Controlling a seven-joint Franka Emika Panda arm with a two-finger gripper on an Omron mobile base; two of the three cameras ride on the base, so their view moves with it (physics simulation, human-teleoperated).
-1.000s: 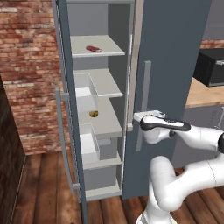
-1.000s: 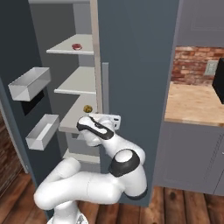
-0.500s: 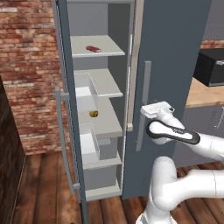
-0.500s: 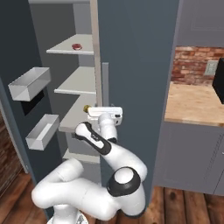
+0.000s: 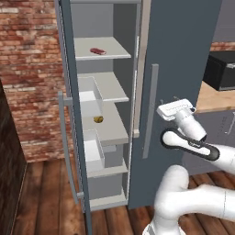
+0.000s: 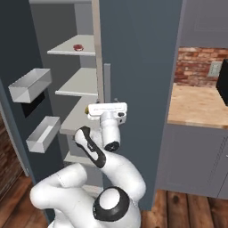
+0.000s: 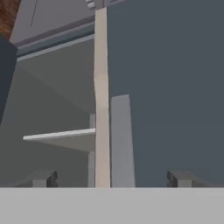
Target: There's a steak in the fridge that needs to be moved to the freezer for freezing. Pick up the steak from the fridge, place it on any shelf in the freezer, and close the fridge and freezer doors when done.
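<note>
Red steak (image 5: 97,51) shelved, well above claw (image 5: 176,108)

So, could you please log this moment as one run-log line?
gripper: open, empty, by closed door's handle | left door: open | steak: on upper shelf

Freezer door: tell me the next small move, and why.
Probably back the open, empty gripper off the shut fridge door and swing it left toward the freezer door. The steak already lies on the freezer's top shelf, and that door stands open.
</note>
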